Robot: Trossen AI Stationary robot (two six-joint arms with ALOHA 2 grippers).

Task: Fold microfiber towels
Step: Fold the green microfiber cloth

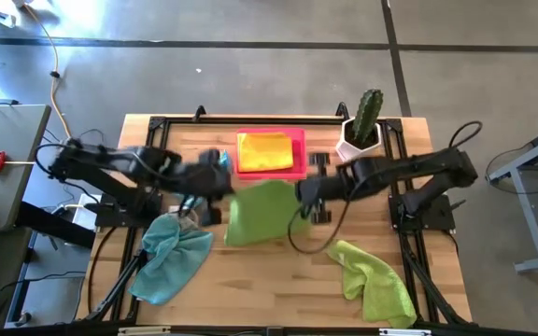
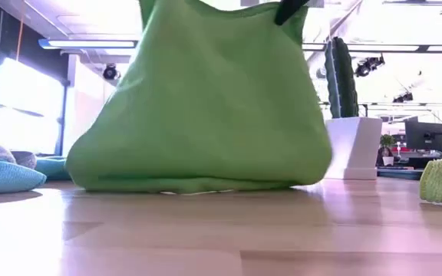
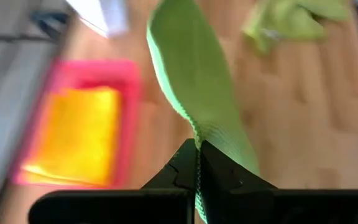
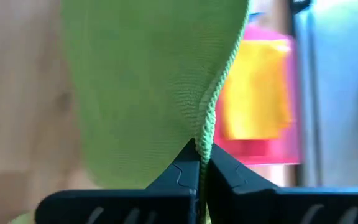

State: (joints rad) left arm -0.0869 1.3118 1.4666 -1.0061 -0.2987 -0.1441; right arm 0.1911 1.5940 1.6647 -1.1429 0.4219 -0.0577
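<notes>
A lime green microfiber towel (image 1: 261, 213) hangs over the middle of the table between my two grippers. Its lower edge (image 2: 198, 184) rests on the wood. My left gripper (image 3: 198, 144) is shut on the towel's left upper end and my right gripper (image 4: 202, 146) on its right upper end. A yellow towel (image 1: 266, 151) lies in the pink tray (image 1: 299, 171) at the far side. A teal-blue towel (image 1: 171, 257) lies crumpled at the near left, and a second lime green one (image 1: 376, 280) at the near right. My left gripper pinches the green towel's hemmed edge (image 3: 196, 127) between its two fingers, slanting down from the table's left. The cloth hangs below it, with the bottom on the table. My right gripper pinches the hemmed edge (image 4: 209, 127) at the towel's other upper end between its two fingers, slanting down from the table's right. The towel hangs spread between the two holds, its lower edge on the table.
A cactus in a white pot (image 1: 362, 126) stands at the far right, beside the pink tray. Bare wood lies along the near middle of the table (image 1: 269, 289), between the teal and the second green towel.
</notes>
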